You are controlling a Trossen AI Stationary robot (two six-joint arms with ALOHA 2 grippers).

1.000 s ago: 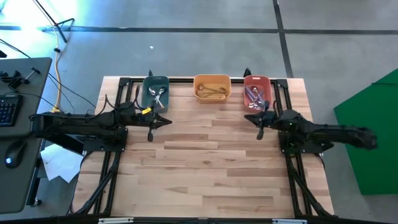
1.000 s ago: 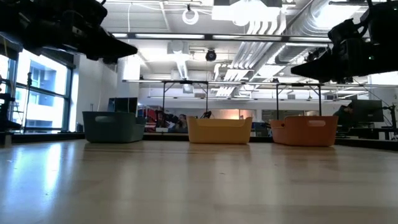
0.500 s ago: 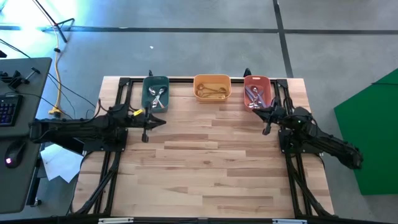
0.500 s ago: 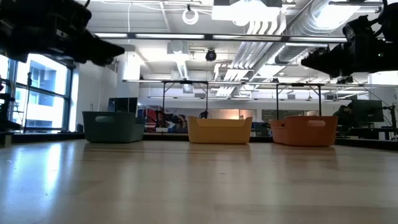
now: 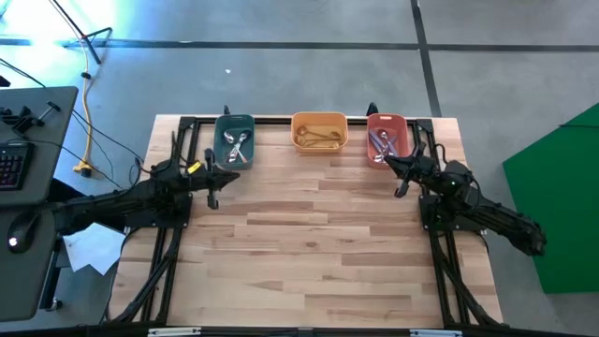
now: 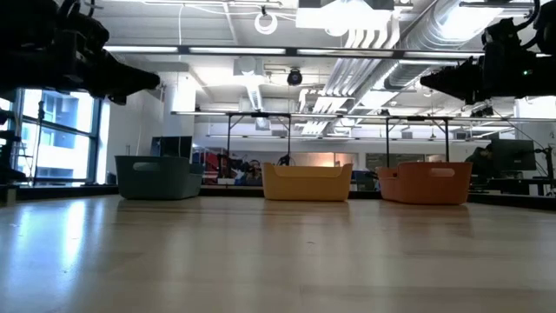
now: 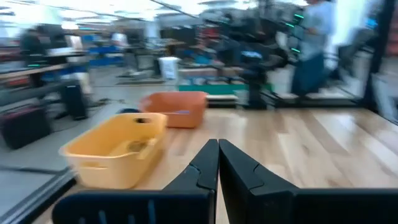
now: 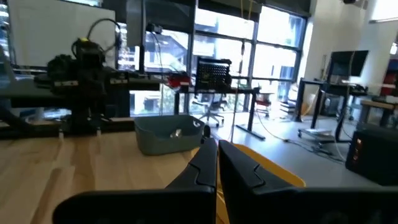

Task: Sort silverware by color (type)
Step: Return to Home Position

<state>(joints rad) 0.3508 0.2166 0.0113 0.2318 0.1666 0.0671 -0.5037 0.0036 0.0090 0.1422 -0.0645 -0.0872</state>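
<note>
The silverware lies in three bins along the table's far edge. Shiny-headed pieces [image 5: 236, 146] are in the teal bin [image 5: 221, 140], gold ones [image 5: 318, 139] in the yellow bin [image 5: 319, 122], and others [image 5: 383, 145] in the red bin [image 5: 399, 131]. My left gripper [image 5: 229, 176] hovers level near the teal bin, shut and empty [image 7: 218, 149]. My right gripper [image 5: 391, 165] hovers just in front of the red bin, also shut and empty [image 8: 217, 149]. Both hang well above the tabletop [image 6: 130, 80] [image 6: 439, 83].
The wooden tabletop [image 5: 318, 243] in front of the bins carries nothing. Black frame rails [image 5: 168, 253] [image 5: 449, 271] run along its left and right sides. A desk with a keyboard and mouse [image 5: 19, 178] stands off the left edge.
My left gripper has drawn back toward the table's left edge and sunk a little, staying shut. My right gripper has swung toward the far edge, closer to the red bin, and pulled toward the right edge, staying shut. The bins and silverware have not moved.
</note>
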